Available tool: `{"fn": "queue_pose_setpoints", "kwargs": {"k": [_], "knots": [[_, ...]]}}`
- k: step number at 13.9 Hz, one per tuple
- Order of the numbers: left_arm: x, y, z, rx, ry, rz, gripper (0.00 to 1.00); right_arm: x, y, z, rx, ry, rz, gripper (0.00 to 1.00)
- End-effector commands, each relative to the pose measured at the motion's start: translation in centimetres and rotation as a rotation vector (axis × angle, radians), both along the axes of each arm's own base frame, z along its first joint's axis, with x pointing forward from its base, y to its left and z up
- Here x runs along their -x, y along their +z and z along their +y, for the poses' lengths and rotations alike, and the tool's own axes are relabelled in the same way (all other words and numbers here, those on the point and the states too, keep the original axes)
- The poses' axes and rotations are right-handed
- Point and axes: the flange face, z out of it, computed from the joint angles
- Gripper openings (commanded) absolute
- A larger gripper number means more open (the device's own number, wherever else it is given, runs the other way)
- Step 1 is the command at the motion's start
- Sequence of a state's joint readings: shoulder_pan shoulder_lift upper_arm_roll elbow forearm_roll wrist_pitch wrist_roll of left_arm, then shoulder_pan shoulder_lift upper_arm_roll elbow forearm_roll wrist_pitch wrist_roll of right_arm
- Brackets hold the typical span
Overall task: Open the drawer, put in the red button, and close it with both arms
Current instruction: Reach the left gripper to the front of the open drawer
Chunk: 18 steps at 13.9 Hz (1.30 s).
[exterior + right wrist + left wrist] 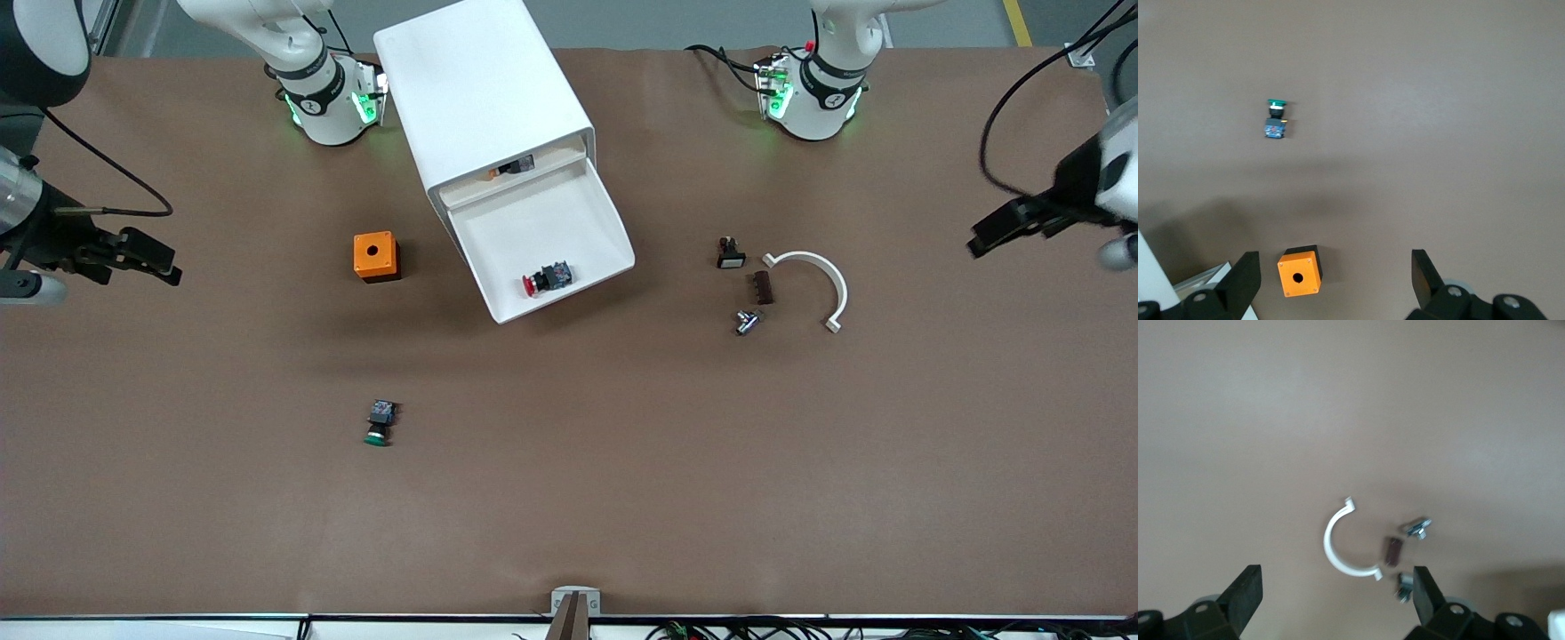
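Lying in the drawer [569,227], which is standing pulled out from the cabinet [480,89], the red button [547,279] is resting near its front edge. Both the left gripper [978,244] and right gripper [169,267] are hanging spread, empty, well apart from the cabinet near the table [622,462] ends.

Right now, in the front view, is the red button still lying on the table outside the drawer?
No. The red button lies inside the pulled-out drawer, near its front edge.
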<state>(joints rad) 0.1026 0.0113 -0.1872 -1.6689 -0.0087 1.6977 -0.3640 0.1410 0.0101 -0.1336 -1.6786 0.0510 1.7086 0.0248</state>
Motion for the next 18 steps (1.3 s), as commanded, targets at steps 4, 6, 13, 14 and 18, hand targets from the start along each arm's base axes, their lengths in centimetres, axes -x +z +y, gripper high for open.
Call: {"fn": "queue_pose_setpoints", "kwargs": {"k": [4,6,13,14,18], "knots": [[-5.4,-10.5,-10.0,0.055,0.035,0.0,0.99,0.1,2.4,-1.2,0.005,-0.026,-0.045,1.0],[-5.9,-13.3,-14.1,0.069,0.064,0.028,0.99,0.0,3.2,-1.4,0.018,-0.017,-0.058,1.0],[-2.5,-24.0,-28.8,-0.029,0.168,0.15,0.99,0.5,3.6,-1.3,0.003,-0.015,-0.038,1.0],[-1.7,-24.6,-30.4,-0.036,0.187,0.157,0.99,0.5,3.6,-0.9,0.003,-0.011,-0.038,1.0],[2.1,-27.1,-36.6,-0.053,0.226,0.179,0.99,0.4,3.8,-0.3,0.013,-0.006,-0.049,1.0]]}}
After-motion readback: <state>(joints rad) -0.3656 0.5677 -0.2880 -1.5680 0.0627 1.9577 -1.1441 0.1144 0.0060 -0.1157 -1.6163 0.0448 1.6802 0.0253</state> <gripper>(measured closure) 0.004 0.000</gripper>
